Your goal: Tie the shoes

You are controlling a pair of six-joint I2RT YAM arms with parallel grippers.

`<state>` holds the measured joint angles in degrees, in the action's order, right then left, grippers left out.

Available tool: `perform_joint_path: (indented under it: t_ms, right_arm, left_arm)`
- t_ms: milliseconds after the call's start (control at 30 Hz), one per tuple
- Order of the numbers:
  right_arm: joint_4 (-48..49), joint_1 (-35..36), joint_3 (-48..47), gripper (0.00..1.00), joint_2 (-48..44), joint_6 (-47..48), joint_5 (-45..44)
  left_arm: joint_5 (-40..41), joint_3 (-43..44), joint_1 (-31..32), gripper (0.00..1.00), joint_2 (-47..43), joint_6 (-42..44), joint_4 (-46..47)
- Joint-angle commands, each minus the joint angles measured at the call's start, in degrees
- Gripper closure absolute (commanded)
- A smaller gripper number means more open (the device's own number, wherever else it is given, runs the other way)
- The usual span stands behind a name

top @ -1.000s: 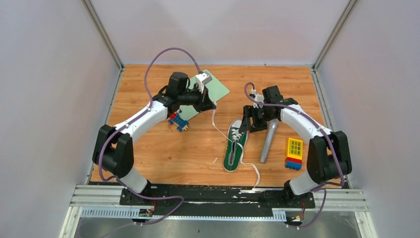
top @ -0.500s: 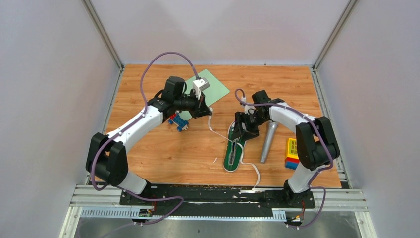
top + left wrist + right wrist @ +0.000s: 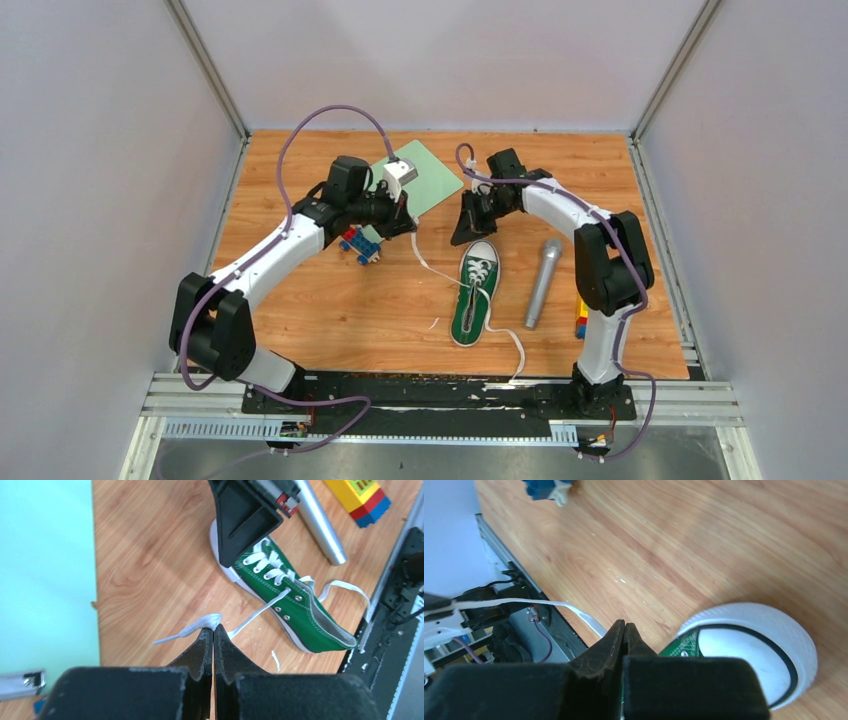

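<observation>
The left gripper (image 3: pixel 213 639) is shut tight and pinches a white lace (image 3: pixel 197 627) between its tips. It hangs above the table (image 3: pixel 330 300), to the left of the shoe (image 3: pixel 309 619), past the toe end. The lace runs from it down to the shoe. The right gripper (image 3: pixel 624 628) is shut too, and nothing shows in its grip. Its tips hang just by the shoe's white toe cap (image 3: pixel 756 645). The shoe is green with a white sole. It lies flat on the wood, with its toe pointing away from the arm bases. A second lace (image 3: pixel 512 342) trails off the right side of the shoe, out past the heel. A grey mic (image 3: pixel 541 282) lies just right of the shoe, side by side with it. A yellow block (image 3: pixel 362 495) sits further right of the shoe, past the mic. A small blue and red block (image 3: pixel 360 245) sits left of the shoe, under the left arm. A pale green mat (image 3: pixel 432 180) lies beyond the shoe's toe, off to the left.
</observation>
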<state>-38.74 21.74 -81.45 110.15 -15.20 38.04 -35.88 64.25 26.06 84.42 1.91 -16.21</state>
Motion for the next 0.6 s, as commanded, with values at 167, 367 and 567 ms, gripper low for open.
perform_joint_path:
  t_ms: [167,367,567]
  right_arm:
    - [-1.6,0.05,-1.54,0.46,-5.94,1.17,-11.99]
    - [-6.05,3.37,9.22,0.0,-15.14,3.81,-20.8]
    - [-7.61,4.28,13.88,0.04,-16.58,3.33,-16.41]
  left_arm:
    - [3.01,5.18,-0.93,1.0,-5.02,9.67,-8.15]
    - [-0.22,1.18,-0.93,1.0,-4.34,5.46,-3.88]
    - [-1.0,2.8,-0.93,1.0,-2.5,4.15,-3.35]
